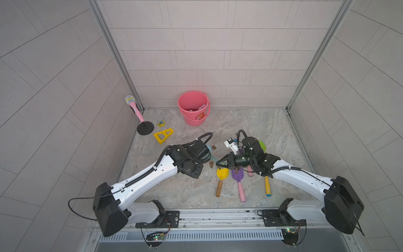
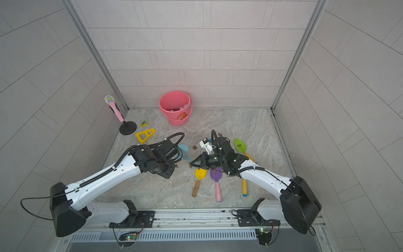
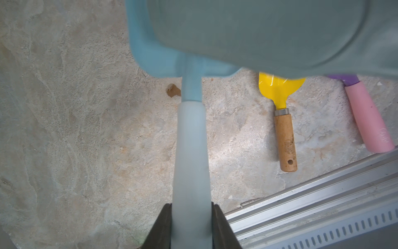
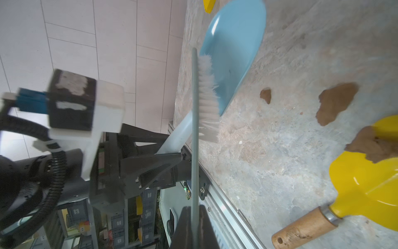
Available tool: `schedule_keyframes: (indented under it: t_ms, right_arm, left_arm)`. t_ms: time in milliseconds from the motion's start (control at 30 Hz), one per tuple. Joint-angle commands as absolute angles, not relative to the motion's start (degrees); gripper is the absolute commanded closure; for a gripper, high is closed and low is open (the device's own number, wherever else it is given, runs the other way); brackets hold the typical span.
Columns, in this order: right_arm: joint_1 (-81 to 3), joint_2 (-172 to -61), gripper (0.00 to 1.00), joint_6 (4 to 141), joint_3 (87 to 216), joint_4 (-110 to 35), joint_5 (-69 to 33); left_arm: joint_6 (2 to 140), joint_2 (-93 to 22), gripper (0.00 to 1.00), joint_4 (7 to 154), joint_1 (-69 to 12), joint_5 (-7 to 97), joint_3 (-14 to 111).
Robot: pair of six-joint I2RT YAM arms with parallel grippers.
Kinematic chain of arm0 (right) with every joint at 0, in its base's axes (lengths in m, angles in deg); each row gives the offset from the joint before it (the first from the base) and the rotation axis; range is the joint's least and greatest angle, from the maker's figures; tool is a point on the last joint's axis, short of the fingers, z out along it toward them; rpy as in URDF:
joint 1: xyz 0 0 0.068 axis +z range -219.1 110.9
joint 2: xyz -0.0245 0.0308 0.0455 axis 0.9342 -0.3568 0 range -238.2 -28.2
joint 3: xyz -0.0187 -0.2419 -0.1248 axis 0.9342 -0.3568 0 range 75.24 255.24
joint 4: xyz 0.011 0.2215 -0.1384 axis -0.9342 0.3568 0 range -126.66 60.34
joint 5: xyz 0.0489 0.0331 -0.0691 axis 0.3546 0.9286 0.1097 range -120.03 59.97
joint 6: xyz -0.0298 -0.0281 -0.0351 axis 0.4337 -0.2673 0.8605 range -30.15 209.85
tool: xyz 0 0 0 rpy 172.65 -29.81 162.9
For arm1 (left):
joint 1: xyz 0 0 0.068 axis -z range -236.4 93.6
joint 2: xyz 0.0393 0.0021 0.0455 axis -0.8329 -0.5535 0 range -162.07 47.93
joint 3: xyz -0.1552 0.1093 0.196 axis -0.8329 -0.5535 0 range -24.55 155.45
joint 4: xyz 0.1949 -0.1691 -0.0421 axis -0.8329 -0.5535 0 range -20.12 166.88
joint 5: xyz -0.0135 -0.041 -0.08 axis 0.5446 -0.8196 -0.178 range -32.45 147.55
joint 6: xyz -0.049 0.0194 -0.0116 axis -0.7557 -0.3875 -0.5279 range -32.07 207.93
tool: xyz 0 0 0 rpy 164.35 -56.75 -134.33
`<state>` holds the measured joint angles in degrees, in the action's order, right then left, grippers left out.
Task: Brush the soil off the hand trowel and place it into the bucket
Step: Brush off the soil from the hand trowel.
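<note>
My left gripper point(image 3: 191, 208) is shut on the pale handle of a light-blue hand trowel point(image 3: 191, 138), which it holds off the floor. The trowel's blade point(image 4: 234, 49) looks bare of soil. My right gripper point(image 4: 195, 209) is shut on the thin grey handle of a brush point(image 4: 194, 129). Its white bristles point(image 4: 207, 97) lie against the blade near the neck. Brown soil lumps point(image 4: 336, 102) rest on the floor below, and one point(image 4: 366, 146) sits on a yellow trowel. The pink bucket point(image 1: 194, 120) stands upright by the back wall, apart from both arms.
On the floor near the front lie a yellow trowel with a wooden handle point(image 1: 222, 174), a purple one with a pink handle point(image 1: 237, 175) and a green one point(image 2: 239, 145) bearing soil. A toy microphone on a stand point(image 1: 133, 107) and a yellow triangular frame point(image 1: 163, 135) sit at the left. A metal rail point(image 1: 218, 215) runs along the front edge.
</note>
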<state>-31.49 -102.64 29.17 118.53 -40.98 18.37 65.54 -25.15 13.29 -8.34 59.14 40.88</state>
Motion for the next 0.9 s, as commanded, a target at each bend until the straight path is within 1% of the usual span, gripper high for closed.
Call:
schedule_keyframes:
  t_ms: [0, 167, 300, 467, 567, 633, 700, 767, 867]
  right_arm:
    - [-31.3, -104.0, 1.0, 27.4, 120.3, -44.7, 18.4]
    - [-31.6, -105.3, 1.0, 27.0, 120.5, -44.6, 17.2]
    - [-33.3, -105.3, 1.0, 25.7, 118.9, -43.9, 17.0]
    - [-39.5, -101.7, 1.0, 26.7, 116.0, -40.5, 17.1]
    - [-44.0, -98.0, 1.0, 31.8, 116.9, -32.9, 15.9]
    - [-45.5, -95.6, 1.0, 38.3, 119.0, -25.3, 12.6]
    - [-45.3, -93.2, 1.0, 46.7, 121.4, -18.1, 6.6]
    - [-44.2, -91.1, 1.0, 55.4, 122.3, -14.1, 0.0]
    - [-42.2, -89.0, 1.0, 64.0, 121.9, -11.1, -11.3]
  left_arm:
    - [66.4, -25.1, 1.0, 13.8, -8.3, 59.4, 40.6]
    - [66.7, -24.4, 1.0, 14.3, -8.3, 58.8, 40.5]
    - [66.6, -23.9, 1.0, 14.3, -8.3, 59.3, 40.9]
    - [66.4, -23.8, 1.0, 13.7, -8.4, 59.6, 41.5]
    - [66.3, -24.0, 1.0, 13.2, -8.4, 59.2, 42.2]
    - [65.9, -23.8, 1.0, 13.1, -8.4, 58.0, 42.9]
    - [64.8, -23.8, 1.0, 12.3, -8.4, 56.5, 44.1]
    - [64.0, -24.4, 1.0, 10.4, -8.5, 54.0, 46.2]
    - [63.4, -26.1, 1.0, 5.2, -8.5, 51.2, 52.4]
